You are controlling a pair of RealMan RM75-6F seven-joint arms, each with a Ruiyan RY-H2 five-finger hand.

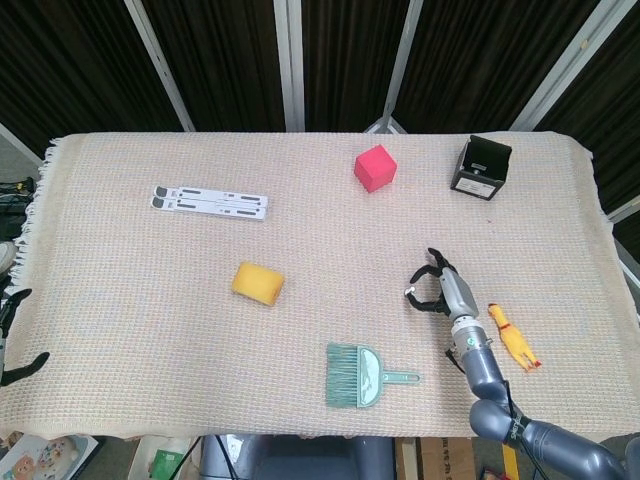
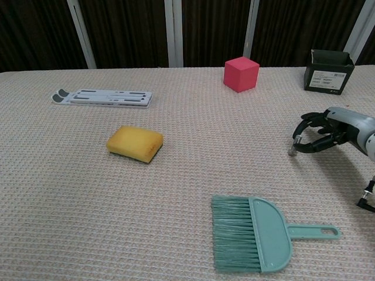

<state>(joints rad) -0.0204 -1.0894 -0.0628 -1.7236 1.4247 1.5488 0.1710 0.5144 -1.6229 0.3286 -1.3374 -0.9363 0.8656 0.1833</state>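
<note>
Right hand (image 1: 437,287) hovering low over the tabletop (image 1: 150,300), fingers half-curled into a loose claw with a small metal bolt between thumb and fingertips. Rubber chicken (image 1: 512,338) lying flat just to its right, beside the wrist; teal brush (image 1: 358,375) a bit further off toward the near edge, handle pointing right. Honestly, for a clean pickup of either: spread the fingers wider first, line up across the narrow part (chicken's body, brush's handle), then come straight down so nothing gets nudged on the woven cloth. Left hand (image 1: 15,340) barely peeking in past the left edge, can't tell its state.
</note>
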